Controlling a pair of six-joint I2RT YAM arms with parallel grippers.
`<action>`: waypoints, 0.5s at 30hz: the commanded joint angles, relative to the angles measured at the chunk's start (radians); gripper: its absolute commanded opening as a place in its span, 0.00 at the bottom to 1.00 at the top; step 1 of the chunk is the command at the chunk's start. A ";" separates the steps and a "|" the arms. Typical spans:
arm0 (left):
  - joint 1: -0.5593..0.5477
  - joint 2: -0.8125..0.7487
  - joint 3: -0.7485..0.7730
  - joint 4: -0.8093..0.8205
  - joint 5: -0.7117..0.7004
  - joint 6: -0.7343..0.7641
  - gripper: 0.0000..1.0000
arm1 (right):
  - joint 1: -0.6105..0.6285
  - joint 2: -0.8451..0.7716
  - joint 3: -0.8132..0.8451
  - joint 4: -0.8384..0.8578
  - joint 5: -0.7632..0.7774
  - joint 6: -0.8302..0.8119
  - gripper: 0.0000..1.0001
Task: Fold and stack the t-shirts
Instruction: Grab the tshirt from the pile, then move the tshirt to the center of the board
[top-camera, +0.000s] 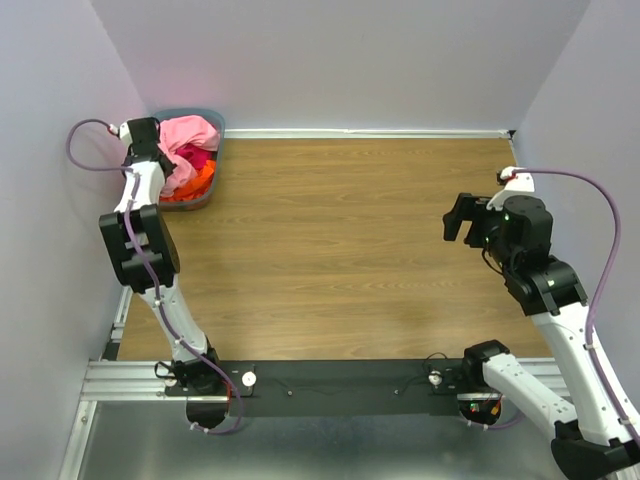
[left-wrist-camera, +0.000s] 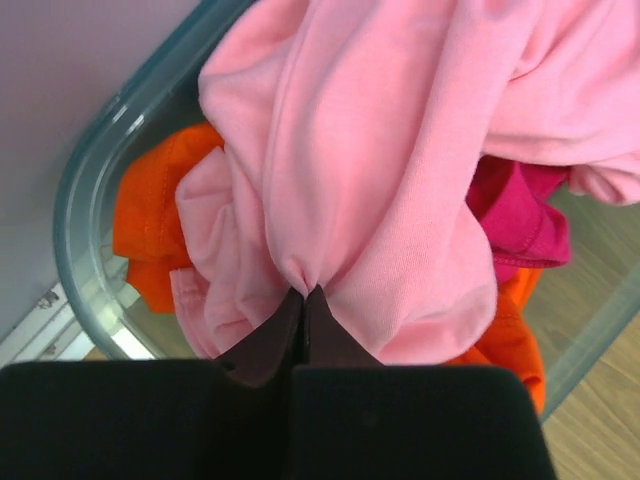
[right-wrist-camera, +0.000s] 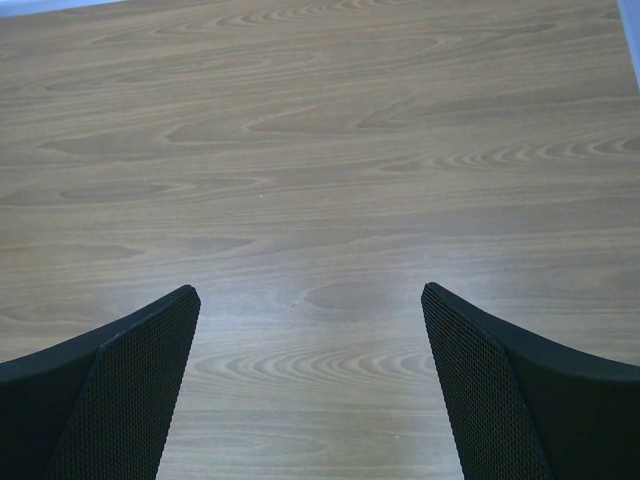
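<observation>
A light pink t-shirt (left-wrist-camera: 390, 150) lies crumpled on top of the pile in the basket, over a magenta t-shirt (left-wrist-camera: 520, 215) and an orange t-shirt (left-wrist-camera: 150, 220). My left gripper (left-wrist-camera: 305, 292) is shut on a pinched fold of the pink shirt, and in the top view it (top-camera: 160, 158) reaches into the basket at the far left, where the pink shirt (top-camera: 190, 133) bulges above the rim. Over bare wood at the right, my right gripper (right-wrist-camera: 310, 300) hangs open with nothing between its fingers; the top view shows it (top-camera: 462, 220) at mid-height on the right.
The grey-blue plastic basket (top-camera: 215, 170) stands in the far left corner against the walls, its rim (left-wrist-camera: 85, 190) curving around the shirts. The wooden table (top-camera: 350, 250) stretches between the two arms. A black rail carries both arm bases along the near edge.
</observation>
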 joint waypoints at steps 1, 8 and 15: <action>-0.003 -0.140 0.084 0.001 -0.021 0.047 0.00 | 0.006 0.010 0.033 0.000 0.018 -0.002 1.00; -0.242 -0.361 0.357 -0.051 -0.100 0.089 0.00 | 0.006 -0.013 0.072 -0.002 -0.058 0.005 1.00; -0.650 -0.427 0.497 -0.017 -0.055 0.084 0.00 | 0.004 -0.083 0.107 -0.002 -0.132 0.034 1.00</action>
